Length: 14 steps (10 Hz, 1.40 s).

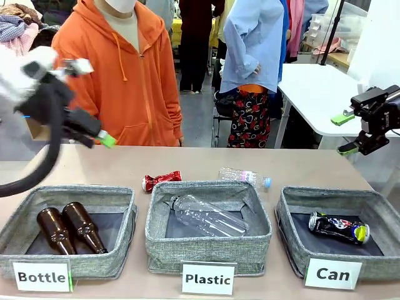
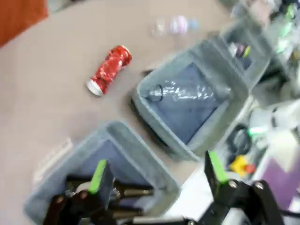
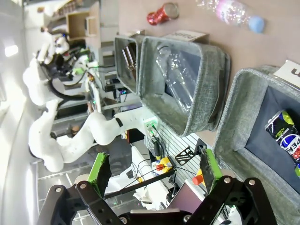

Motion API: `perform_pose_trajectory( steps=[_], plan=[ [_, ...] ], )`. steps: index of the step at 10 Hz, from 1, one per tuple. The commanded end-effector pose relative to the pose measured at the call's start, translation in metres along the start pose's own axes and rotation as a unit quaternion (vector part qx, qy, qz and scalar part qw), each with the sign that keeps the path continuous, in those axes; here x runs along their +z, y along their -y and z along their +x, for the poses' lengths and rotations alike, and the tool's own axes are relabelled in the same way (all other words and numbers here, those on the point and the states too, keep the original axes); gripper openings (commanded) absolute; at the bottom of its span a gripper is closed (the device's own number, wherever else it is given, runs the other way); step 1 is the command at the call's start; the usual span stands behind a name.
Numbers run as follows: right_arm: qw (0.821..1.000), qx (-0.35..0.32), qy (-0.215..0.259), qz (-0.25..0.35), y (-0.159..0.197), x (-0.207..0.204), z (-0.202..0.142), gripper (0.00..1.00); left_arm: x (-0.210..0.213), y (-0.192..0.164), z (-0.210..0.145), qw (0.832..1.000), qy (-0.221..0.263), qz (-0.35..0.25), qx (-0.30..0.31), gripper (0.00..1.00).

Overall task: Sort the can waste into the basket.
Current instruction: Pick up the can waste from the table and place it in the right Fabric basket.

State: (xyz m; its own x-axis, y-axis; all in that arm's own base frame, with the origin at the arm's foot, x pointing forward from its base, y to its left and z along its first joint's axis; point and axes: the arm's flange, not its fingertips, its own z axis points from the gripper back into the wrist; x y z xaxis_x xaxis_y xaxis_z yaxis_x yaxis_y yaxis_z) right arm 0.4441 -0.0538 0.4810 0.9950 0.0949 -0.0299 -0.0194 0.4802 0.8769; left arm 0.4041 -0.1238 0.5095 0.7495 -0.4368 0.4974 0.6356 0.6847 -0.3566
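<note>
A crushed shiny red can (image 1: 161, 180) lies on the table behind the middle bin; it shows as the red can (image 2: 108, 69) in the left wrist view and the red can (image 3: 161, 13) in the right wrist view. A dark printed can (image 1: 338, 227) lies inside the basket (image 1: 294, 247) labelled "Can", also seen as the dark can (image 3: 286, 139) in the basket (image 3: 239, 112). My left gripper (image 1: 100, 136) hangs open above the table's left side, motion-blurred; its gripper (image 2: 154, 173) holds nothing. My right gripper (image 1: 345, 132) is open, raised at the far right, with the gripper (image 3: 153, 169) empty.
The "Bottle" bin (image 1: 119, 253) holds two brown glass bottles (image 1: 69, 228). The "Plastic" bin (image 1: 250, 247) holds a clear bottle (image 1: 206, 215). Another clear plastic bottle (image 1: 245, 177) lies on the table behind it. A person in an orange hoodie (image 1: 134, 75) stands at the far edge.
</note>
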Motion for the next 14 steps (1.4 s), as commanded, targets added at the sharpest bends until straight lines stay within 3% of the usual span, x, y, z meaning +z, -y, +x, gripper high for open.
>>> perform_pose_trajectory(
  steps=[1,3,4,5,6,10,14],
  plan=[
    [1.0,0.012,-0.005,0.001,-0.001,0.004,0.0,1.0,-0.035,-0.017,0.037,0.987,-0.04,0.073,-0.141,1.0],
    [1.0,0.012,-0.005,0.001,-0.001,0.004,0.0,1.0,-0.079,-0.008,0.057,0.961,-0.044,0.118,-0.247,1.0],
    [1.0,0.012,-0.005,0.001,-0.001,0.004,0.0,1.0,-0.094,-0.009,0.06,0.955,-0.036,0.097,-0.28,1.0],
    [1.0,0.012,-0.005,0.001,-0.001,0.004,0.0,1.0,-0.096,-0.01,0.061,0.958,-0.023,0.064,-0.279,1.0],
    [1.0,0.012,-0.005,0.001,-0.001,0.004,0.0,1.0,-0.094,0.005,0.063,0.958,-0.07,0.106,-0.255,1.0],
    [1.0,0.012,-0.005,0.001,-0.001,0.004,0.0,1.0,-0.102,0.002,0.064,0.957,-0.061,0.103,-0.266,1.0],
    [1.0,0.012,-0.005,0.001,-0.001,0.004,0.0,1.0,-0.126,-0.031,0.103,0.921,-0.073,0.063,-0.377,1.0]
  ],
)
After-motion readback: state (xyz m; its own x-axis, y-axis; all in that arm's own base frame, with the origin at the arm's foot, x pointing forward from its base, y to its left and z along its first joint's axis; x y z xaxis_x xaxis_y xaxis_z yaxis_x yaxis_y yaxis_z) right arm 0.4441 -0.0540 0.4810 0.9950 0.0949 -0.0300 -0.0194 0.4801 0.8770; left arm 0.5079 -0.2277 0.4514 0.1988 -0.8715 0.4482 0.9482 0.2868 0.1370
